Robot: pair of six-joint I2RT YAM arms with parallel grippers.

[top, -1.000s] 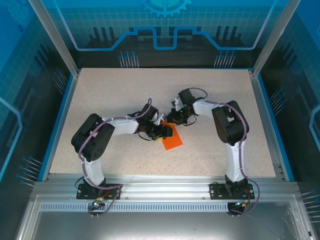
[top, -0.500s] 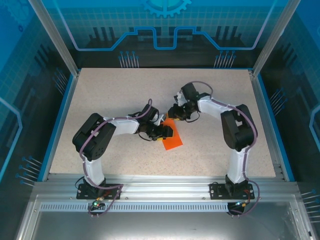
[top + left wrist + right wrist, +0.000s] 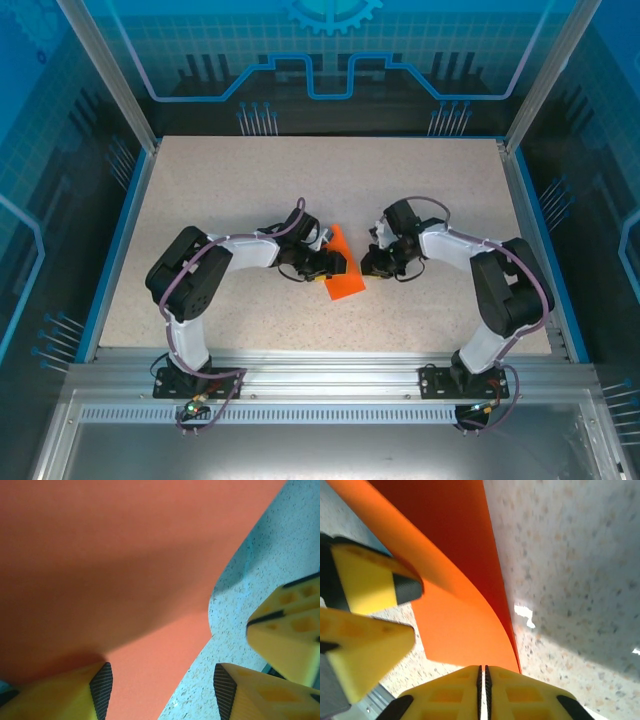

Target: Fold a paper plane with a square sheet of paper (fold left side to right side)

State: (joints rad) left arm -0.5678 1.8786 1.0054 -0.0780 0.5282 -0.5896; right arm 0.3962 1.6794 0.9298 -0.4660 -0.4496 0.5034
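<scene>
Paper sheet [image 3: 345, 283], orange-red, lies on speckled table [image 3: 230, 190] at centre of top view, between both claws. One flap stands curled up off the table. Left claw [image 3: 335, 263] has its fingers apart, one finger [image 3: 75, 695] over the paper, the other over bare table. Right claw [image 3: 372, 262] has its fingers together with nothing clamped, tip just beside the raised paper edge.

Speckled beige tabletop [image 3: 250, 190] with blue edging [image 3: 115, 250], aluminium rail [image 3: 330, 365] along its near edge, gear-printed blue backdrop [image 3: 330, 40] behind.
</scene>
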